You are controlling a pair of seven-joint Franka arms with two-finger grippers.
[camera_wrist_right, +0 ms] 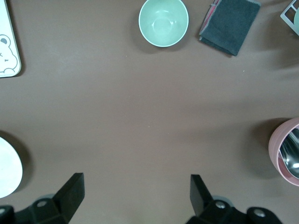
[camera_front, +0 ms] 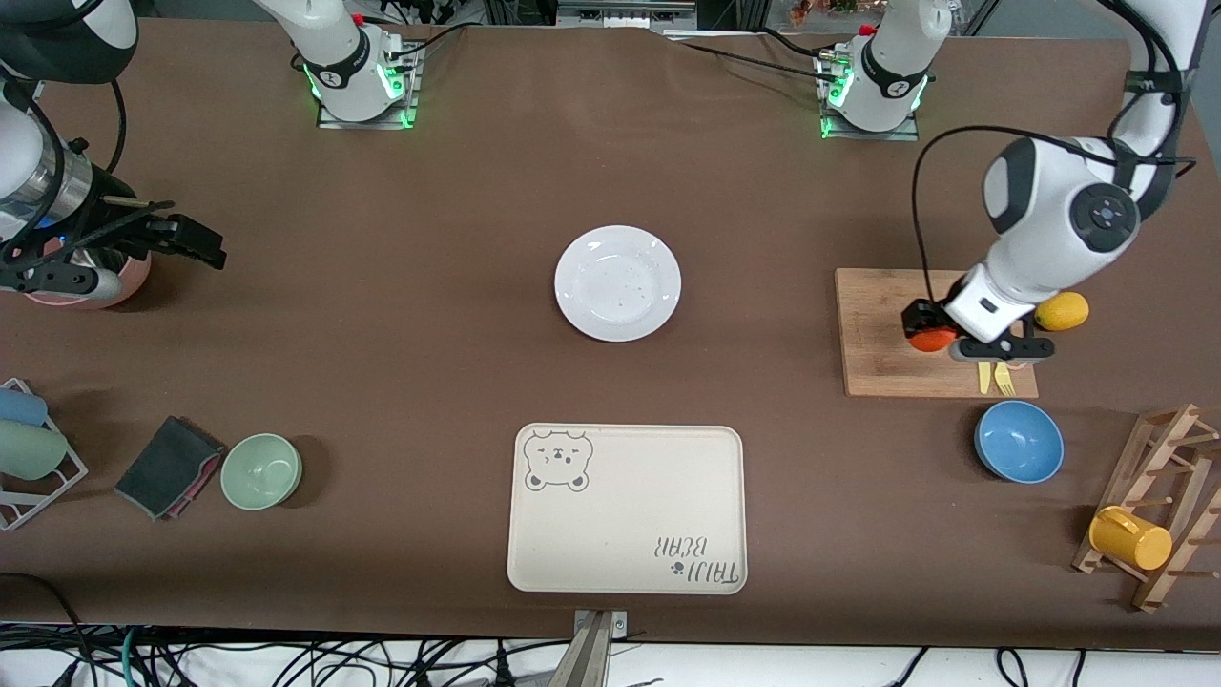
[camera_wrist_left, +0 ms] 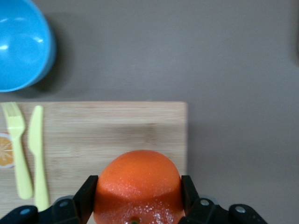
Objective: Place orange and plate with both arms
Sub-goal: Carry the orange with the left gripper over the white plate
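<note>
My left gripper (camera_front: pixel 940 334) is shut on the orange (camera_front: pixel 930 338), a small red-orange fruit, over the wooden cutting board (camera_front: pixel 882 353). In the left wrist view both black fingers (camera_wrist_left: pixel 86 196) press the sides of the orange (camera_wrist_left: pixel 138 186), near the board's edge. The white plate (camera_front: pixel 618 282) lies bare at the table's middle, farther from the front camera than the cream tray (camera_front: pixel 627 508). My right gripper (camera_front: pixel 212 250) hangs open with nothing in it at the right arm's end of the table. In the right wrist view, that gripper (camera_wrist_right: pixel 135 186) is over bare cloth, with the plate's rim (camera_wrist_right: pixel 7 168) at the frame's edge.
Beside the board lies a lemon (camera_front: pixel 1062 311), and on it a yellow fork and knife (camera_front: pixel 994 378). A blue bowl (camera_front: pixel 1019 441) and a wooden rack with a yellow mug (camera_front: pixel 1130 537) stand nearer the front camera. A green bowl (camera_front: pixel 260 470), dark cloth (camera_front: pixel 167 467) and pink bowl (camera_front: pixel 86 286) are at the right arm's end.
</note>
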